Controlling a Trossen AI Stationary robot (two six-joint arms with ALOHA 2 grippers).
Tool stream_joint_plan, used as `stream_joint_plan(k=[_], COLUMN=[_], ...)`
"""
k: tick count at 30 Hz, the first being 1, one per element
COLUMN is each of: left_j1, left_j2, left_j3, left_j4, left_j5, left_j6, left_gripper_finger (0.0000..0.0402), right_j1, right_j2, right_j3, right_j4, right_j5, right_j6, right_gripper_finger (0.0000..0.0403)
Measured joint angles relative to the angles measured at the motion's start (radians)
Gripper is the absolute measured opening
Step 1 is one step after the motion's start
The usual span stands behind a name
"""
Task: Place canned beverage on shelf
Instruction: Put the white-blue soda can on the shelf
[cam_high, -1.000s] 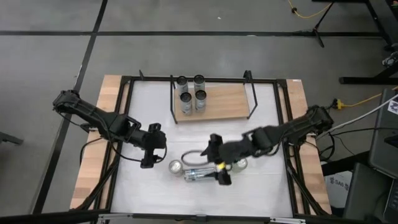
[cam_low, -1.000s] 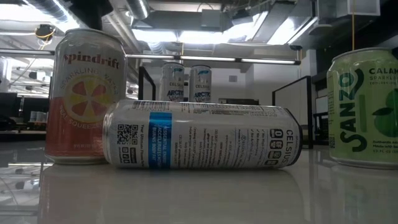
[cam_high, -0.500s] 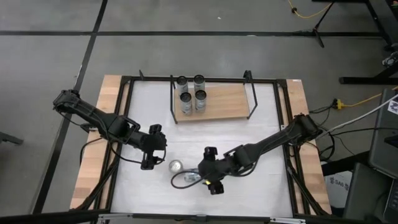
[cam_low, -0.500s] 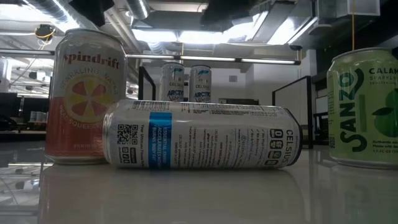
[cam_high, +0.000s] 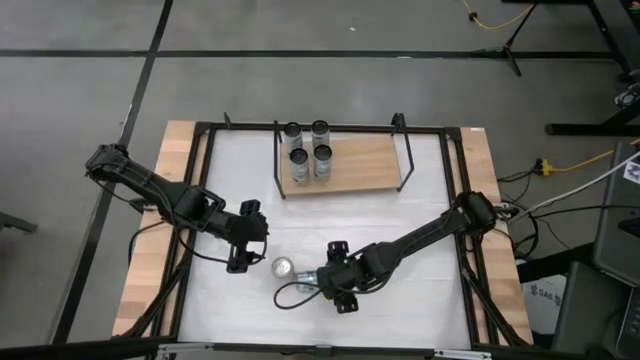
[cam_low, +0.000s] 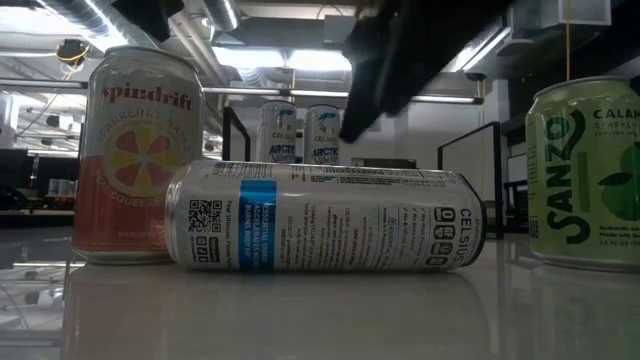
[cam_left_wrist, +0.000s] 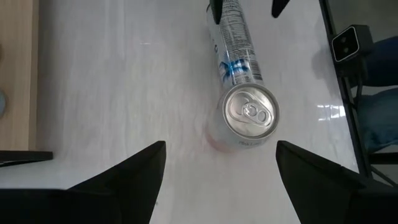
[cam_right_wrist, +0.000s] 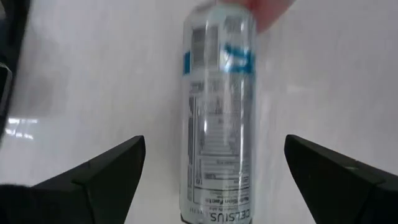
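- High view: my right gripper (cam_high: 338, 287) hangs low in the centre over the lying Celsius can (cam_high: 312, 283); my left gripper (cam_high: 243, 249) waits left of it. The shelf (cam_high: 352, 162), upper centre, carries four cans.
- Low view: the can lies mid-frame, between the Spindrift can (cam_low: 137, 155) and the Sanzo can (cam_low: 588, 170).
- Left wrist view: my left fingers stand apart, empty.
- Right wrist view: my right fingers are spread wide either side of the can, not touching.

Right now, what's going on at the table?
The right gripper, jaws wide open, hovers over the Celsius can lying on its side, not gripping it yet. The left gripper waits open beside the upright Spindrift can. A Sanzo can stands apart, and four cans already stand on the shelf.
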Motion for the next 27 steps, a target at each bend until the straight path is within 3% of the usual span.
stream_joint_plan(k=[16, 27], left_j1=[0.0, 0.0], left_j2=[0.0, 0.0], left_j3=[0.0, 0.0], left_j4=[0.009, 0.011], left_j5=[0.0, 0.001], left_j6=[0.0, 0.001], left_gripper_finger=[0.0295, 0.0295], right_j1=[0.0, 0.0], right_j2=[0.033, 0.043], right_j3=[-0.002, -0.082], right_j4=[-0.051, -0.014], right_j5=[-0.006, 0.004], right_j6=[0.0, 0.0], right_gripper_finger=[0.0374, 0.0374])
